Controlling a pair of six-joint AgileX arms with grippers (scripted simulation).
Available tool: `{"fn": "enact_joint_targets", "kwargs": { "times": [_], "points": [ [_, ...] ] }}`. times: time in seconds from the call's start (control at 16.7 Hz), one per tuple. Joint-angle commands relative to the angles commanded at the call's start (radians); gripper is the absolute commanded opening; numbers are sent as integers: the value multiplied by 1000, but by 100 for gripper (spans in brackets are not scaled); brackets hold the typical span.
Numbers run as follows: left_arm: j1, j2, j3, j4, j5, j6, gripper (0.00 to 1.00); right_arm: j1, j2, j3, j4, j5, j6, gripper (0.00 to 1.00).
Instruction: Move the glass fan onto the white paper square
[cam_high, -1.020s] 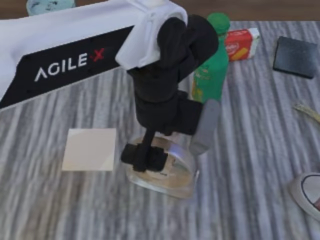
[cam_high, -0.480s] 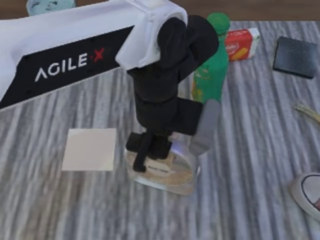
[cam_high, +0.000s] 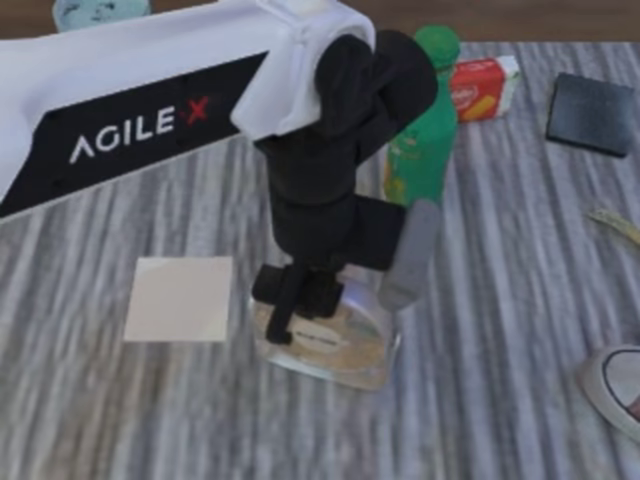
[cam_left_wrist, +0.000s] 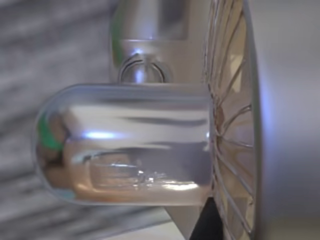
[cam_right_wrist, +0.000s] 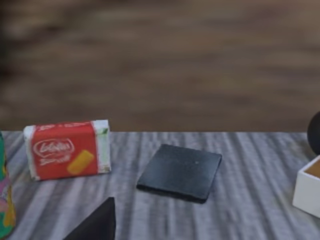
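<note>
**Over the striped table, left arm down on the glass fan**

Across the grey striped table (cam_high: 520, 300) stretches the left AgileX arm (cam_high: 150, 110), the biggest thing in the top view, reaching in from the left edge with its white and black link and its dark wrist bent down near the table's middle. Below that wrist the left gripper (cam_high: 300, 300) sits right on top of the glass fan (cam_high: 345, 355). Its dark fingers (cam_high: 283, 310) lie over the fan's tan face, but how far the jaws are closed on it I cannot tell from above. The left wrist view is filled by the fan at very close range: a rounded glassy hub, thin wire spokes and a pale rim.

The fan rests on the table just right of the white paper square (cam_high: 180, 298). The two are near but apart, a thin strip of table showing between them, so the fan is not yet on the paper.

Behind the wrist stands a green bottle (cam_high: 420, 150), partly hidden by the arm. Farther right along the back lie a red snack pack (cam_high: 485, 88) and a dark square pad (cam_high: 590, 113), both also clear in the right wrist view, pack (cam_right_wrist: 67, 149) and pad (cam_right_wrist: 181, 171). A shoe (cam_high: 618, 385) shows at the right edge.

The right gripper does not appear from above; whether its jaws are released or clenched cannot be told.
</note>
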Motion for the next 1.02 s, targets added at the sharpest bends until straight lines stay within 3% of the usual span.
{"fn": "enact_joint_targets", "kwargs": {
  "times": [0.48, 0.84, 1.02],
  "points": [
    [15, 7, 190, -185, -1, -1, 0, 0, 0, 0, 0, 0, 0, 100],
    [15, 4, 201, -196, 0, 1, 0, 0, 0, 0, 0, 0, 0, 100],
    [84, -23, 164, -185, 10, 26, 0, 0, 0, 0, 0, 0, 0, 100]
  ]
}}
